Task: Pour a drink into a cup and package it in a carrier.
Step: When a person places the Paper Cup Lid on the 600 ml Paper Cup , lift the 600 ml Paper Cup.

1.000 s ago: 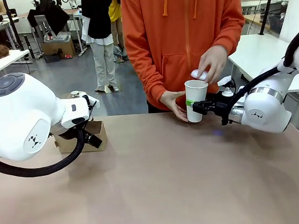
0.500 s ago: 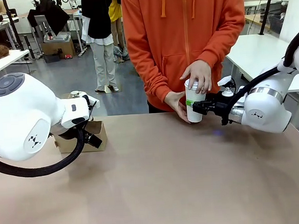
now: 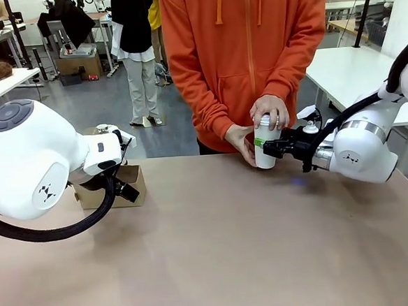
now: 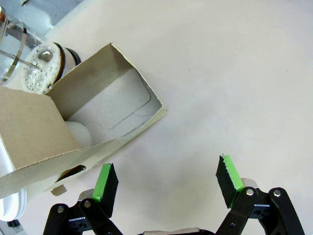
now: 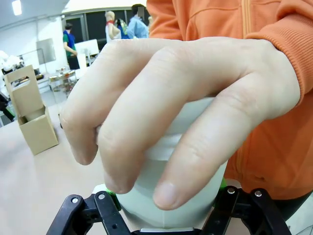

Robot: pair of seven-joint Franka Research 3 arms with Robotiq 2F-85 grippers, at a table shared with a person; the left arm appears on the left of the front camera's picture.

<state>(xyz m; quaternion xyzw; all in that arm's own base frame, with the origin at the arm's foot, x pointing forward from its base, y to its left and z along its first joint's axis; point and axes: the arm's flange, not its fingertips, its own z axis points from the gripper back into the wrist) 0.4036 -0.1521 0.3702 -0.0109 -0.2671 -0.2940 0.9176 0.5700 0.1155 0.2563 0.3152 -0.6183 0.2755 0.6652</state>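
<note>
Right gripper (image 3: 266, 146) is clamped on the sides of the white cup (image 3: 264, 157), which stands near the table's (image 3: 211, 250) far edge, right of the middle. One hand (image 3: 270, 112) of the person presses over the cup's top, fingers curled around it. The other hand (image 3: 235, 139) cups its left side. At the left, the left gripper (image 4: 166, 178) hangs empty, jaws spread wide, just beside the brown carrier (image 4: 112, 105), well apart from the cup.
</note>
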